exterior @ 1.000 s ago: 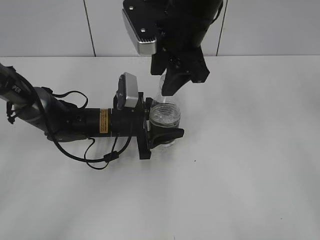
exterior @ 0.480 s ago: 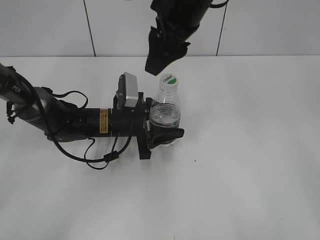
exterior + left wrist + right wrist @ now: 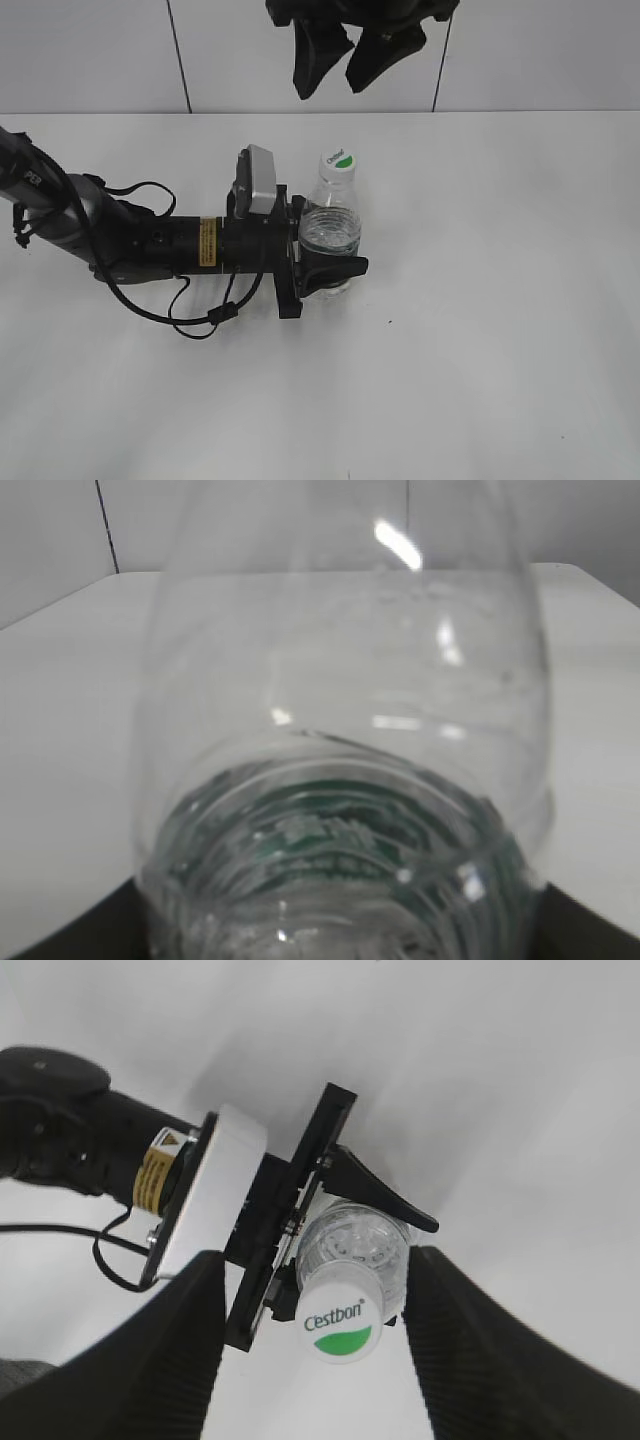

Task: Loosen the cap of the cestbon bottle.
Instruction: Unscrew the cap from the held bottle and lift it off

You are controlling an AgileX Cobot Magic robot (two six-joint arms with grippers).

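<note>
The cestbon bottle [image 3: 330, 235] stands upright on the white table, clear. My left gripper [image 3: 326, 242] comes in from the left and is shut on the bottle's body, one finger [image 3: 335, 270] across its front. The white cap [image 3: 338, 162] with a green patch sits on the neck, uncovered. My right gripper [image 3: 331, 88] hangs open well above it, touching nothing. The right wrist view looks straight down on the cap [image 3: 341, 1322], between the two spread fingers [image 3: 160, 1360].
The left arm [image 3: 120, 240] and its looping cable [image 3: 190, 315] lie across the table's left half. A tiled wall [image 3: 540, 50] rises behind the table's far edge. White tabletop [image 3: 480, 330] lies bare to the right and in front.
My right gripper has risen straight up, turning as it went. The cap, hidden by its fingers before, now shows. The left gripper and bottle have not moved.
</note>
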